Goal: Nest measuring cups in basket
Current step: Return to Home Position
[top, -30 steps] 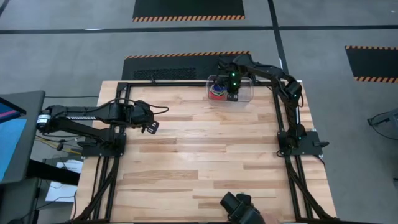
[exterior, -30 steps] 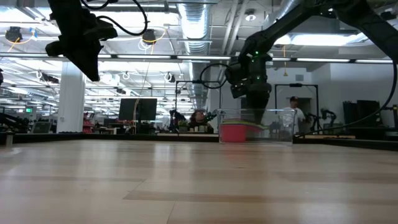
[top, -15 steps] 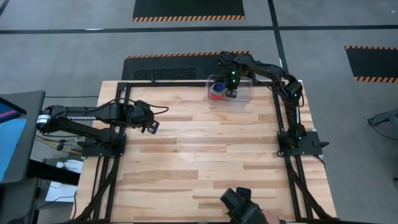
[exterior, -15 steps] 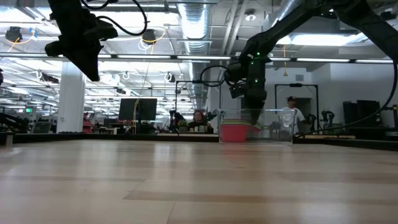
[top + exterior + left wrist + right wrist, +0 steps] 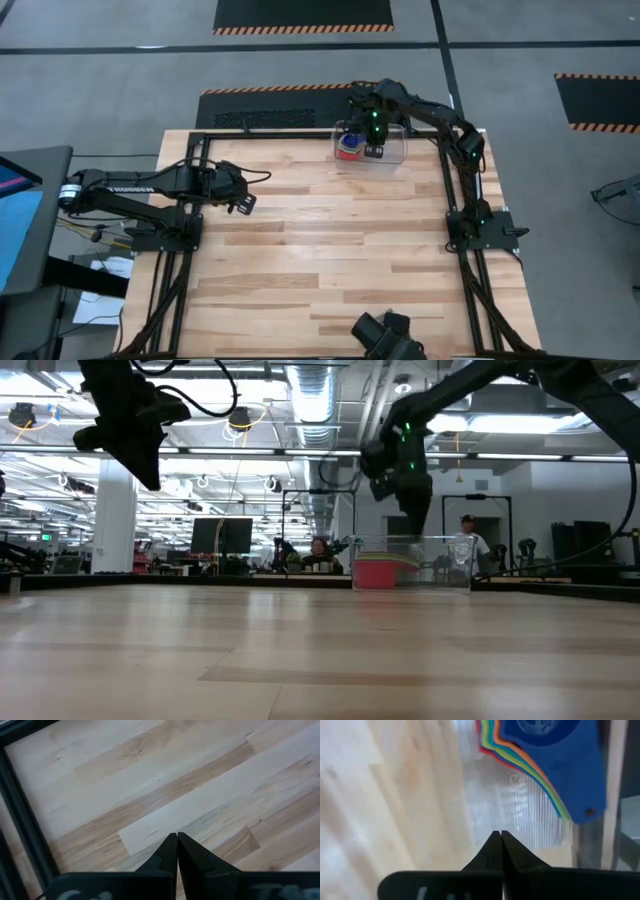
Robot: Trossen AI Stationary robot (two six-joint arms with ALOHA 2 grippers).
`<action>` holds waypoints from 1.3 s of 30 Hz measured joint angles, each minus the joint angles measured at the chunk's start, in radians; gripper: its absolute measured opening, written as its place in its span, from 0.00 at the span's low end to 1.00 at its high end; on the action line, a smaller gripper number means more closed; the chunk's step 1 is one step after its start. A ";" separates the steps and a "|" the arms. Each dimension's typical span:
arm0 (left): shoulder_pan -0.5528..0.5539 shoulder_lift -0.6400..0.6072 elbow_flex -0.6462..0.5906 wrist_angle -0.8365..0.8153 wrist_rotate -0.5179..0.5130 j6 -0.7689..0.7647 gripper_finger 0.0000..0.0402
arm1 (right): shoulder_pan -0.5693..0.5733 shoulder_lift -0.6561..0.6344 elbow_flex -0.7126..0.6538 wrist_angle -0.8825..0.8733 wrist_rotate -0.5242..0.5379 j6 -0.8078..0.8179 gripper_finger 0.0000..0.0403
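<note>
The right claw (image 5: 497, 837), clenched empty, has lifted above the small clear plastic rectangular basket (image 5: 398, 152), leaving the rainbow stack of nested plastic measuring cups (image 5: 550, 750) inside it undisturbed, while the clenched left claw (image 5: 176, 837) waits at the left.

1. In the right wrist view, the stack of measuring cups (image 5: 555, 765) is cut off by the picture's edge. Under the dark blue one only thin coloured rims show, about five of them.
2. In the high view, the right gripper (image 5: 372, 150) covers part of the basket (image 5: 398, 152), and the cups inside are too small to tell apart.
3. In the low view, only a red band with a thin yellow-green edge above it shows through the basket wall.
4. A dark object (image 5: 385, 338) is cut off by the high view's bottom edge, and I cannot tell what it is.
</note>
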 joint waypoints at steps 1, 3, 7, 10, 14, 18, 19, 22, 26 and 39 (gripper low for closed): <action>0.000 0.000 0.000 0.009 0.000 0.005 0.00 | 0.008 0.000 0.034 -0.036 -0.001 0.020 0.01; 0.000 0.000 0.000 0.030 -0.001 0.034 0.00 | 0.031 -0.001 0.107 -0.120 -0.008 0.077 0.01; 0.000 0.000 0.000 0.084 -0.011 0.129 0.00 | 0.091 -0.052 0.184 -0.182 -0.116 0.180 0.02; 0.000 0.000 0.000 0.112 -0.021 0.174 0.00 | 0.135 -0.156 0.167 -0.140 -0.239 0.140 0.02; 0.000 0.000 0.000 0.125 -0.020 0.184 0.00 | 0.173 -0.280 0.065 -0.047 -0.290 0.120 0.01; 0.000 0.000 0.000 0.124 -0.017 0.179 0.00 | 0.157 -0.397 -0.171 0.116 -0.288 0.155 0.01; 0.000 0.000 0.000 0.124 -0.017 0.177 0.00 | 0.146 -0.413 -0.242 0.133 -0.288 0.163 0.01; 0.000 0.000 0.000 0.123 -0.017 0.176 0.00 | 0.098 -0.448 -0.448 0.179 -0.283 0.162 0.01; 0.000 0.000 0.000 0.123 -0.018 0.176 0.00 | 0.038 -0.483 -0.647 0.312 -0.254 0.162 0.01; 0.000 0.000 0.000 0.123 -0.016 0.162 0.00 | -0.073 -0.396 -0.749 0.502 -0.176 0.133 0.00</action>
